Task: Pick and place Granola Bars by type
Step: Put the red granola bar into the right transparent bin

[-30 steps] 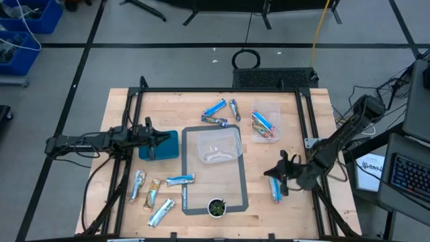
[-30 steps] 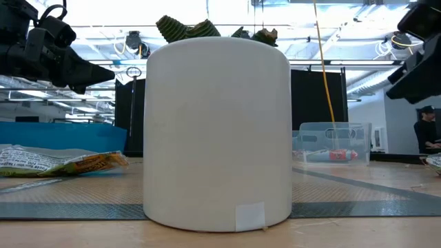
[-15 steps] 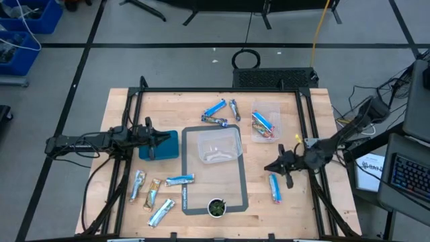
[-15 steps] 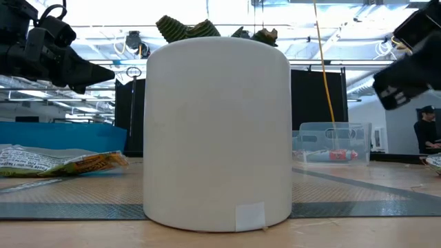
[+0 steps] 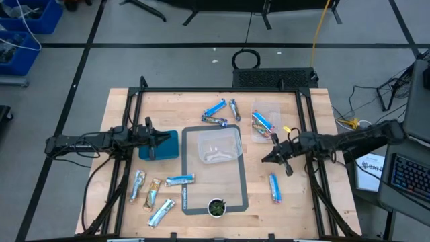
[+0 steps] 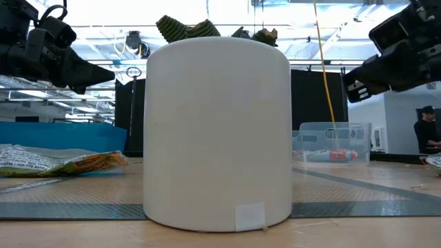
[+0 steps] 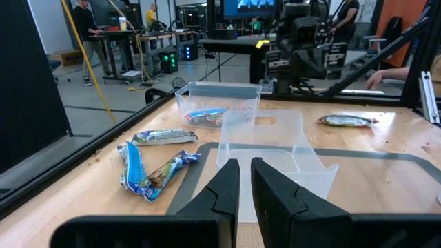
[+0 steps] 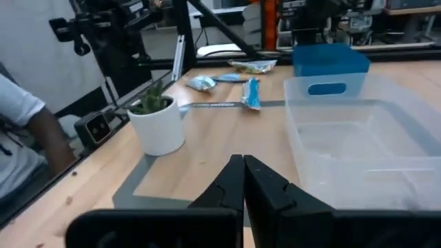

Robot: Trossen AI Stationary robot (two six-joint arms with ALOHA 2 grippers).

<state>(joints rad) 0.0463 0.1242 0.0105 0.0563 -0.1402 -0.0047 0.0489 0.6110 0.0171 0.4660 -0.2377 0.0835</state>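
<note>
The wooden counter carried a grey mat with a clear bin on it. The left gripper hung over a blue bin, fingers slightly parted, holding nothing. The right gripper hovered closed and empty to the right of the clear bin, in front of a smaller clear tub. Granola Bars lay scattered on the counter, some inside the tub.

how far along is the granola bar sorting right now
Early. A couple of bars already lie in the small clear tub; the big clear bin and blue bin look empty. Neither the right gripper nor left gripper holds anything. Loose bars remain on the table.
</note>
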